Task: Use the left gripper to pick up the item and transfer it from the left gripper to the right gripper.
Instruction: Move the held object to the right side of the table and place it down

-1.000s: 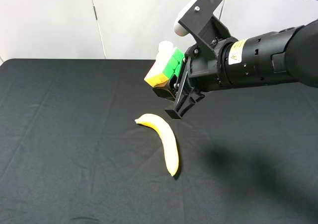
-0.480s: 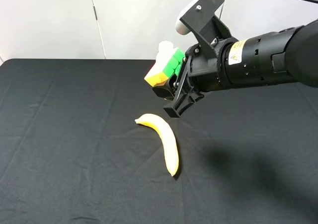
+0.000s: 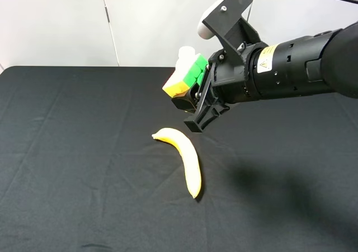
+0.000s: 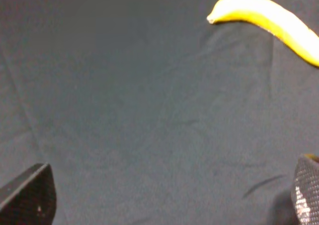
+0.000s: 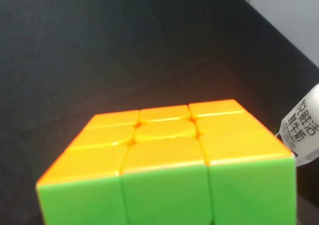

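One puzzle cube (image 3: 183,77) aloft between the jaws of the right gripper (image 3: 189,100)

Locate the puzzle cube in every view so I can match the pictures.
Exterior high: puzzle cube at upper middle, gripped by the right end effector.
Left wrist: not in it.
Right wrist: fills the lower half.
Shared landmark: black cloth, in all three views.
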You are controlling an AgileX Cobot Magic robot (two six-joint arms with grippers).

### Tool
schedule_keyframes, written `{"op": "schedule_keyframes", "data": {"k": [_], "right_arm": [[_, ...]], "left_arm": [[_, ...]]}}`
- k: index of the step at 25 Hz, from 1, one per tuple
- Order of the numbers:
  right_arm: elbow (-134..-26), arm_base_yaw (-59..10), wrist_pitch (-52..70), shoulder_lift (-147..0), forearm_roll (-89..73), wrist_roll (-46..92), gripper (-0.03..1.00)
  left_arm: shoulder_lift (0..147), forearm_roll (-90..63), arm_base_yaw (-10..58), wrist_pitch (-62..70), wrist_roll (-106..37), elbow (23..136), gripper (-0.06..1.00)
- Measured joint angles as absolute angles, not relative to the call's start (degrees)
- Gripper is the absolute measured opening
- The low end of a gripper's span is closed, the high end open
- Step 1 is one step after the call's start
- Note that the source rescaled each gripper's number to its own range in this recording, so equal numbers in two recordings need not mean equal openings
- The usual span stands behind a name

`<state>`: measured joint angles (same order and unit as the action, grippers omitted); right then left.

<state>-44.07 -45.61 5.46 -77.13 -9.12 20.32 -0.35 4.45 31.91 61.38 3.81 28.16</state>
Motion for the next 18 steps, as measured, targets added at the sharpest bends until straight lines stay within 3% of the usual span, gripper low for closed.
{"op": "schedule_keyframes", "data": {"k": [10,18], "right_arm": [[-44.07,-45.61,5.46,-77.13,-9.12,19.77,0.0],[-44.07,-45.44,10.25,-77.13,-9.18,13.23,0.0]], "left_arm": [[-0.35,4.45,31.37,60.96,3.81,28.17,0.84],[-0.35,4.45,17.52,60.96,3.81,28.17,0.83]]}}
